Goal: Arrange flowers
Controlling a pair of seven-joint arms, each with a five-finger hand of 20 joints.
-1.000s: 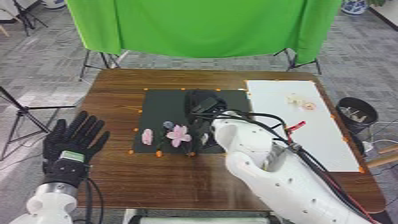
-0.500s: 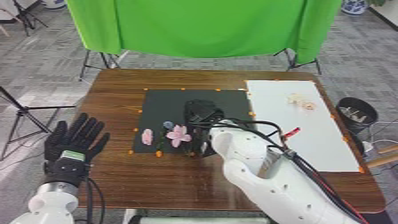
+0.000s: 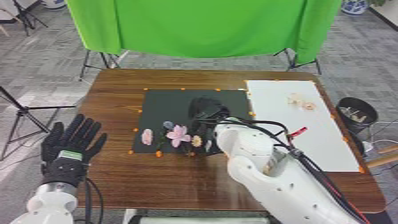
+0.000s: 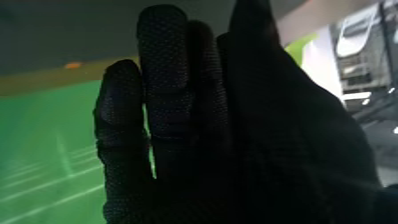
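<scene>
The right hand [image 3: 209, 109] is over the black sheet [image 3: 162, 107] on the brown table [image 3: 124, 177]. It has slid a little to the robot's right since the last picture. Now a small yellow flower [image 3: 197, 141] shows, which was hidden before. It lies just beside the big pink flower [image 3: 179, 134]. A small white piece [image 3: 209, 145] shows on its other side. The pink petal [image 3: 147, 135] and the small grayish flower [image 3: 169, 125] are in the same spots on the black sheet. The pale flowers [image 3: 308, 106] still lie on the white sheet [image 3: 306, 150]. In the right wrist view, the right hand [image 4: 191, 145] is open, with long, straight fingers close together, not curled round anything. The left hand [image 3: 69, 150] is open too, with its fingers spread near the table's left side. It has moved only a tiny bit.
</scene>
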